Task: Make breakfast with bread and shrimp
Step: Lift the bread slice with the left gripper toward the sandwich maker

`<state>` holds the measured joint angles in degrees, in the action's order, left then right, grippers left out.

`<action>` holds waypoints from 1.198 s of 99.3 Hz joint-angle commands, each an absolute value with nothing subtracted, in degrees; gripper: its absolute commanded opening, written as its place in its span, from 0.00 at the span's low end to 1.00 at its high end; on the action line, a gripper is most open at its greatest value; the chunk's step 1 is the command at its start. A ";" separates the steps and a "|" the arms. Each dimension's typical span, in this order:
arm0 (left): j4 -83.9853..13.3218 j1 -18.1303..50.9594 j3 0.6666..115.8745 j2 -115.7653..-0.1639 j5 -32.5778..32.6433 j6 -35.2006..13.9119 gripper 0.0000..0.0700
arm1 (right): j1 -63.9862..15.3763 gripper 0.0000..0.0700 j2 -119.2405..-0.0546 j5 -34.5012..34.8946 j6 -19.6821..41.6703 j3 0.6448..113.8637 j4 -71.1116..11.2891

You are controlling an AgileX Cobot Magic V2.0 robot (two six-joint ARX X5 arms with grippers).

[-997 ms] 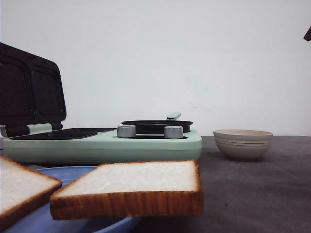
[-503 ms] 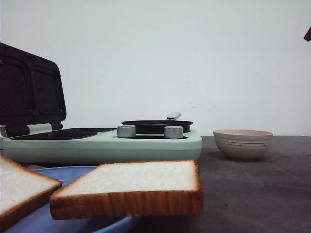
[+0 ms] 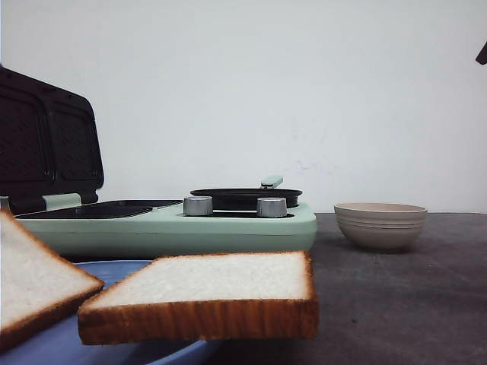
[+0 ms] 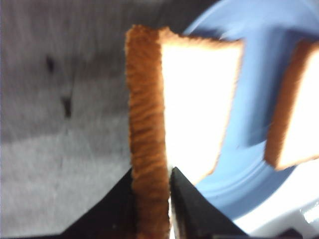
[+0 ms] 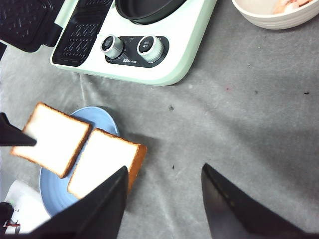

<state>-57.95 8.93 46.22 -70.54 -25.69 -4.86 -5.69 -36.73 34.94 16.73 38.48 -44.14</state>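
Observation:
Two slices of bread show. My left gripper (image 4: 152,185) is shut on the crust edge of one slice (image 4: 194,99), which tilts up off the blue plate (image 4: 259,55); the front view has this slice (image 3: 34,285) at the far left. The other slice (image 3: 205,293) lies flat, overhanging the plate's (image 3: 114,346) right rim. From above, the held slice (image 5: 52,138) and the flat one (image 5: 102,162) lie side by side. My right gripper (image 5: 164,168) hangs open over bare table to their right. A pinkish shrimp (image 5: 288,5) lies in the beige bowl (image 5: 271,15).
A mint-green sandwich maker (image 3: 167,228) stands behind the plate, its dark lid (image 3: 46,144) up at the left, a round black pan (image 3: 245,198) and two silver knobs (image 3: 198,205) on the right. The beige bowl (image 3: 380,224) sits to its right on the grey cloth.
The left slice has risen and tilted more steeply, its outer edge higher than before. The other slice, bowl and appliance have not moved.

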 commanded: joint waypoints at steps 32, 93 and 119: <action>-53.43 9.08 46.54 -62.89 -23.94 -6.72 0.00 | -5.91 0.41 -36.97 35.14 16.27 39.40 -43.81; -37.15 9.08 46.54 -53.15 -23.05 -9.56 0.01 | -5.91 0.41 -36.97 35.11 16.34 39.40 -43.81; -27.33 9.08 46.54 -53.17 -20.12 -9.56 0.01 | -5.91 0.41 -36.97 34.92 16.34 39.40 -43.81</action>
<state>-29.89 8.93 46.19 -52.86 -21.12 -9.28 -5.69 -36.73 34.89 16.73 38.48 -44.16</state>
